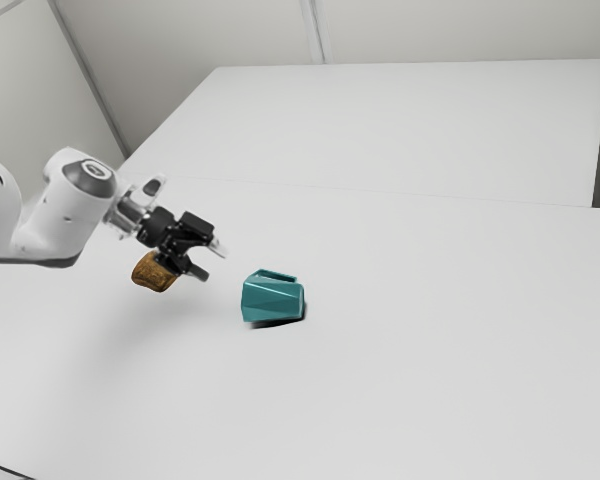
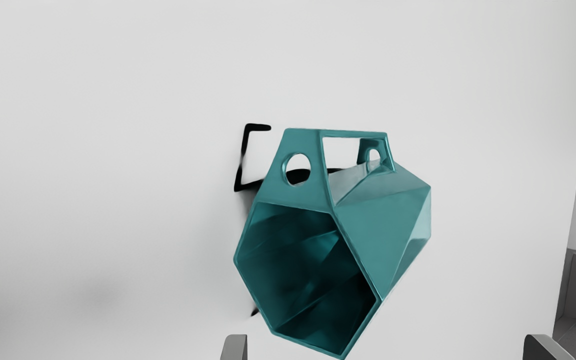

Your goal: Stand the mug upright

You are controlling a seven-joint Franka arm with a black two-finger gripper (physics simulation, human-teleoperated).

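My gripper (image 1: 212, 261) hangs above the table at the exterior view's left of the teal mug (image 1: 273, 299), apart from it. The mug lies on its side, its handle facing up and away from the camera. In the wrist view the gripper (image 2: 385, 347) has its two fingers wide apart, with nothing held. There the faceted mug (image 2: 383, 215) turns its open mouth toward my hand, with the angular handle along its upper side.
A brown, wood-like object (image 1: 154, 272) rests behind and below the gripper in the exterior view. The white table (image 1: 430, 330) extends around the mug, and another white surface (image 1: 400, 125) lies beyond it.
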